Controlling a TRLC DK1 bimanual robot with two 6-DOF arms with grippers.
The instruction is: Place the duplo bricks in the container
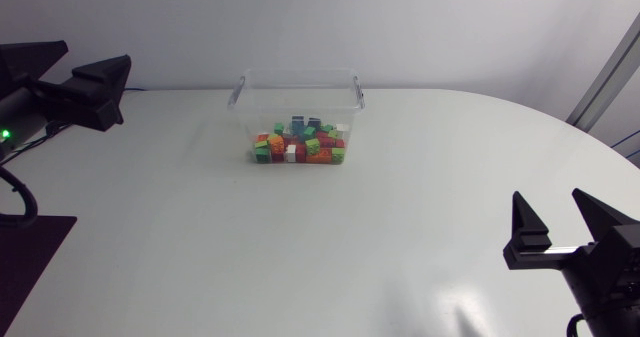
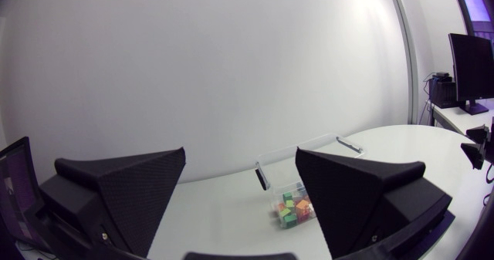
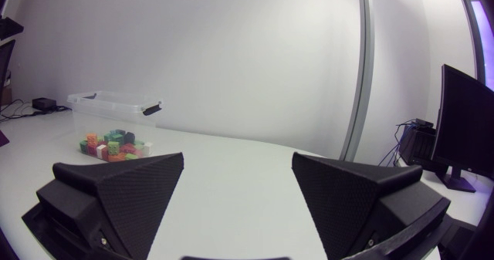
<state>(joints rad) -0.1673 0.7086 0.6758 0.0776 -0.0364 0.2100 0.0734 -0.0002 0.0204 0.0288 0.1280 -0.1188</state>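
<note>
Right tool (image 3: 238, 156) fills the near edge of its wrist view: opened wide, nothing in the gap, moving over the near right side of the desk (image 1: 420, 207). Left tool (image 2: 241, 152): same cond., open and empty, at the far left desk edge, well apart from the container (image 1: 300, 74). Duplo bricks (image 1: 300, 145) lie as a mixed-colour heap on the container floor; no loose brick shows on the desk in any view. Judgement: placing step appears complete, i.e. task approx. done. Next move, if any: visual check for strays hidden behind the tools or container walls; otherwise bring both arms to rest, no grasp req'd.
</note>
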